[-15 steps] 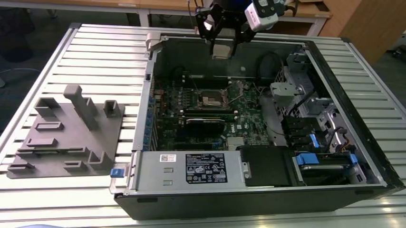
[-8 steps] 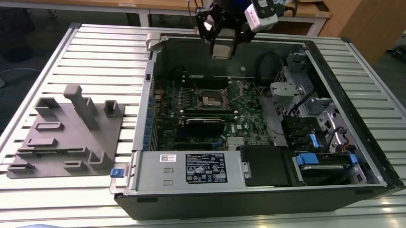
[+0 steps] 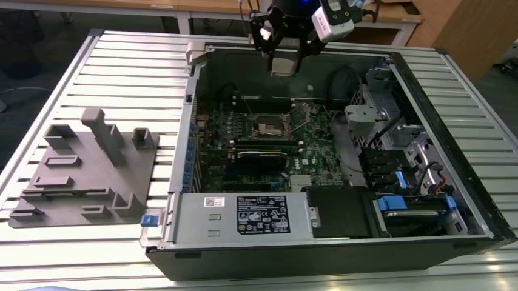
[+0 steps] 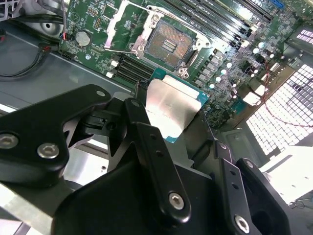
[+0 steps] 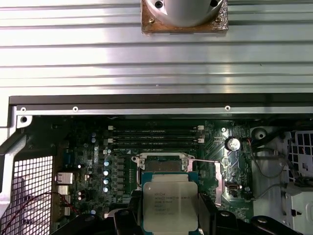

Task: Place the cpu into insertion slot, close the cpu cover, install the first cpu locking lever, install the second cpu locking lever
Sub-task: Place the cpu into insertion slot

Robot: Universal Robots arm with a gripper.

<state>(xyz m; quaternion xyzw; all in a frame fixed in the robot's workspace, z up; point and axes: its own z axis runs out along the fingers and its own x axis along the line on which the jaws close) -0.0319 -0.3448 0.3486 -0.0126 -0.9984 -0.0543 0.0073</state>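
My gripper [image 3: 284,57] hangs over the far wall of the open computer case, shut on the cpu [image 3: 282,66]. In both wrist views the cpu [image 4: 171,110] [image 5: 169,200] is a silver-topped square with a green edge, clamped between the black fingers [image 4: 146,142]. The insertion slot [image 3: 271,125] [image 4: 168,45] lies bare on the green motherboard [image 3: 316,151], below the chip and apart from it. In the first wrist view the cpu partly hides the insertion slot [image 5: 164,165]. The cpu cover [image 4: 117,24] [image 5: 218,178] stands swung open beside the slot.
A grey fixture block [image 3: 85,170] lies on the slatted metal table [image 3: 130,66] at the exterior view's left. Inside the case are a power supply box [image 3: 242,215], drive bays with blue tabs [image 3: 404,182], cables, and long black memory slots [image 5: 154,137] beside the socket.
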